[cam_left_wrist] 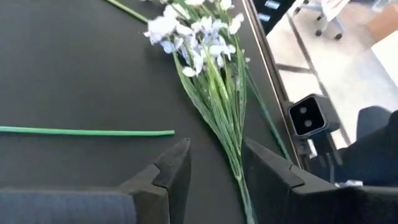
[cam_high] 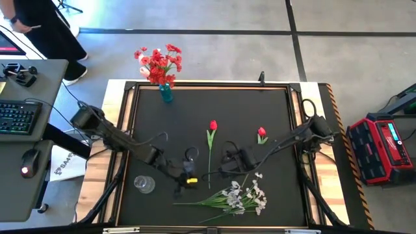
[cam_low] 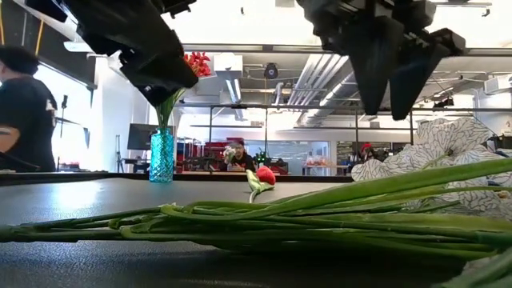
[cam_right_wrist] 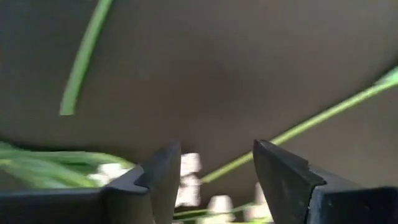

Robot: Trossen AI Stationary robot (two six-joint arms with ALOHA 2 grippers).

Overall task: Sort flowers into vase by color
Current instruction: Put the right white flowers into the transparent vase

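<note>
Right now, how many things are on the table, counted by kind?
Red tulips lying loose: 2
White spray bunches: 1
Blue vases with red flowers: 1
Clear glass vases, empty: 1
Total: 5

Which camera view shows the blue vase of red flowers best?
The high view: the blue vase stands whole at the table's far edge, blooms clear. The low view shows it far off, blooms partly hidden by an arm. The wrist views miss it.
</note>
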